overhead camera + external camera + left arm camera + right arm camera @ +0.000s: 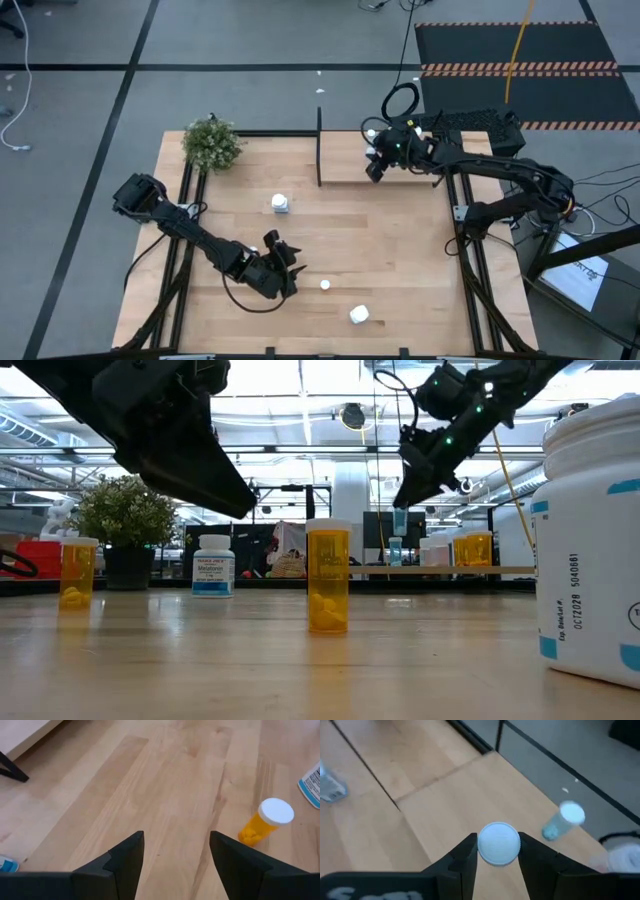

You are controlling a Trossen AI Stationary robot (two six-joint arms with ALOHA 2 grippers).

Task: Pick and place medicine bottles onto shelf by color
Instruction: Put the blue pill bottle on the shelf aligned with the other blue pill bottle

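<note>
High view, table layout: left gripper [283, 262] low over the near-left part of the wooden table [400, 250], fingers spread apart, nothing between them; right gripper [374, 168] above the shelf [345, 160] at the far side, fingers clamped on a small white-capped bottle [498, 843]

Right wrist view: white cap of the gripped bottle seen from above, pinched between the two dark fingers [465, 852]; bottle body hidden under the cap, colour not determinable here; second pale-blue bottle [562, 821] standing on the shelf surface nearby, apart from the gripped one; black upright post [319, 145] at the shelf's left end

Left wrist view: open fingers [127, 857] framing bare tabletop; orange bottle [264, 821] with white cap beside and beyond one finger, not between them, not touching; edge of a white blue-labelled bottle [311, 782] at the frame border

Low view: orange bottle upright mid-table, pills visible inside; second orange bottle [77, 572] upright farther off beside the green plant [124, 512]; white labelled bottle [213, 566] standing in the middle distance; large white bottle [590, 550] nearest the camera; another orange bottle [476, 549] standing on the shelf

High view, remaining items: white bottle at table centre, small cap and larger white bottle near the front edge, well apart from the shelf
</note>
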